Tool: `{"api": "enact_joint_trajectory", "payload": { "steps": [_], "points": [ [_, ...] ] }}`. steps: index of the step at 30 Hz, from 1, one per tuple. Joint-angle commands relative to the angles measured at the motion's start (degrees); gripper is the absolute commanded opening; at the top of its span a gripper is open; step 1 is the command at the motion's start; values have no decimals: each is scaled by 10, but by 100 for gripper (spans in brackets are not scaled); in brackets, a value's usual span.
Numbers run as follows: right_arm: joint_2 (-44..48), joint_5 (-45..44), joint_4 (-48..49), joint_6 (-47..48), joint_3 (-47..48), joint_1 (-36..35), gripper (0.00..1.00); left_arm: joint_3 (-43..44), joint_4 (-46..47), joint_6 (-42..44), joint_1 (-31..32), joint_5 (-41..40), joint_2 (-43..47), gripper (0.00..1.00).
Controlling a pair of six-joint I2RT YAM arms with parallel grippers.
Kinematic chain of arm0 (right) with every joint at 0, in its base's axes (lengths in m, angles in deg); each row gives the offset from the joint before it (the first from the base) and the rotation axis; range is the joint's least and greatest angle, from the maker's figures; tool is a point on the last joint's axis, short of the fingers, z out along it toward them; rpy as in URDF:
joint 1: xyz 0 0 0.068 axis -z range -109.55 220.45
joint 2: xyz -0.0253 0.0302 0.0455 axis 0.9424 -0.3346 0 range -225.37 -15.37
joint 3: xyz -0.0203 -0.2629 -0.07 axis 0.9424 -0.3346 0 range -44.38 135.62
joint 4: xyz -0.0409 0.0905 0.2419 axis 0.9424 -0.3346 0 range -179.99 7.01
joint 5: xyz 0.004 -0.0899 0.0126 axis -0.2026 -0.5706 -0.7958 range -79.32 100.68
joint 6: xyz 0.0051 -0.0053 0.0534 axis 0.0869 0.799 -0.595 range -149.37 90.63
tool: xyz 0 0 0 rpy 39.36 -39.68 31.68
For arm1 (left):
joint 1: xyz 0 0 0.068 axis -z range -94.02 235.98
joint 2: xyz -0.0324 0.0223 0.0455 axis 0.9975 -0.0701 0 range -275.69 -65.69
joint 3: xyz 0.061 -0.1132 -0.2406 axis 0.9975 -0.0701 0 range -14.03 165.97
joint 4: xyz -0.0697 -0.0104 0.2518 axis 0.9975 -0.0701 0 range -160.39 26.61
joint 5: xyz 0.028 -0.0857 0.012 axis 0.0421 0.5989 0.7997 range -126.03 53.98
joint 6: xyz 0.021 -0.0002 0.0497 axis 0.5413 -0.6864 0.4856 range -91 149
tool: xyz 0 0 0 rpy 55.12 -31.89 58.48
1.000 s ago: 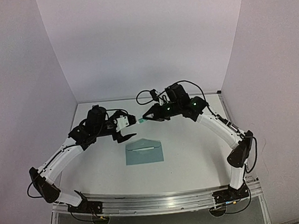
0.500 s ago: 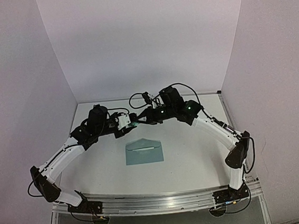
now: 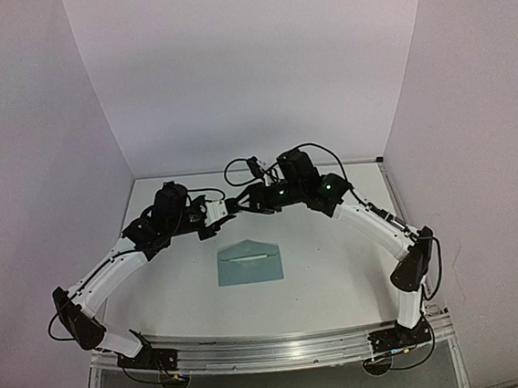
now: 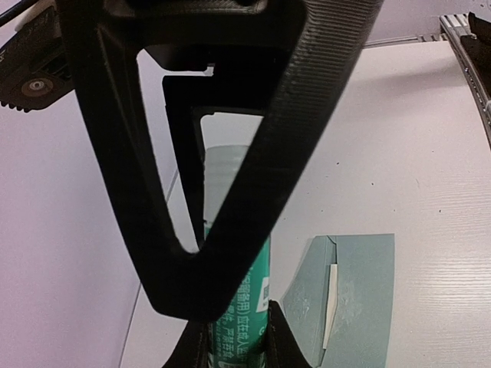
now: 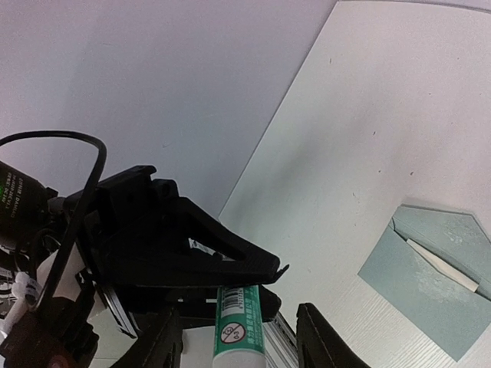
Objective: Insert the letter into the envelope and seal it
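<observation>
The teal envelope (image 3: pixel 250 264) lies flat mid-table with its triangular flap open toward the back wall. In its mouth the letter (image 3: pixel 250 258) shows only as a pale strip. Above the table behind it the two grippers meet tip to tip around a green glue stick (image 5: pixel 239 326). My left gripper (image 4: pixel 234 341) is shut on the glue stick (image 4: pixel 249 299). My right gripper (image 5: pixel 242 341) stands open, with a gap between the stick and each finger. In the left wrist view the envelope (image 4: pixel 364 307) and the letter's edge (image 4: pixel 331 303) sit below right of the stick.
White walls close in the table on the left, back and right. An aluminium rail (image 3: pixel 274 348) carrying both arm bases runs along the near edge. A loose black cable (image 3: pixel 238 170) loops behind the right wrist.
The right arm brought the glue stick leftward to the left gripper. The left jaws closed on the stick and the right jaws have opened off it.
</observation>
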Motion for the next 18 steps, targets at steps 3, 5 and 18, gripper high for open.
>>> {"api": "enact_joint_trajectory", "payload": {
  "steps": [3,5,18],
  "points": [
    [43,-4,11,5,-39,8,41,6,-9,15,1,-17,9,0],
    [44,6,11,4,-41,8,35,5,-8,16,1,-16,8,0],
    [64,31,13,5,-58,19,34,4,-13,18,1,-18,8,0]
  ]
}}
